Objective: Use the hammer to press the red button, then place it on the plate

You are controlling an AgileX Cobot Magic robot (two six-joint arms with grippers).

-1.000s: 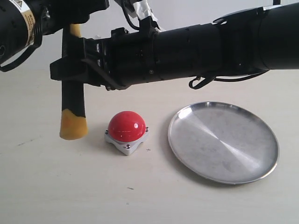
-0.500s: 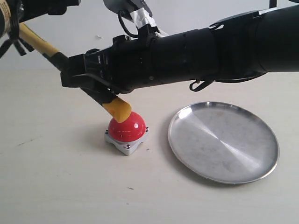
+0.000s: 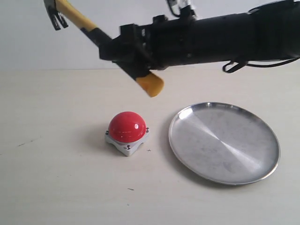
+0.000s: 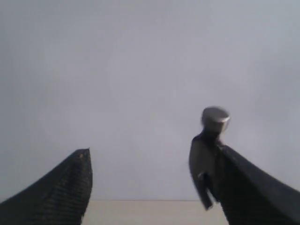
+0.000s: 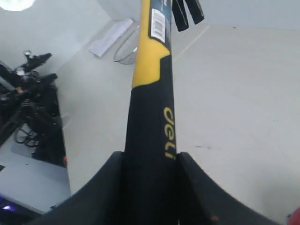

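Note:
My right gripper [image 3: 125, 52] [image 5: 151, 158] is shut on the black grip of the hammer [image 3: 78, 18] [image 5: 149, 93], which hangs tilted in the air. Its dark head is up at the far left and its yellow butt end [image 3: 150, 84] hangs above and to the right of the red button [image 3: 126, 126], clear of it. The silver plate [image 3: 224, 142] lies to the right of the button with nothing on it. In the left wrist view my left gripper [image 4: 152, 157] stands open, and the hammer head [image 4: 206, 154] is beside one of its fingers, not between them.
The button and plate rest on a beige table [image 3: 56, 187]. The right arm [image 3: 225, 40] stretches across above them. Off the table, the right wrist view shows dark equipment with cables [image 5: 28, 108] and a white flat object [image 5: 110, 37].
The hammer's yellow end, which only overlapped the button in the exterior view half a second ago, has lifted up and to the right with the right arm. The left gripper has left the exterior view.

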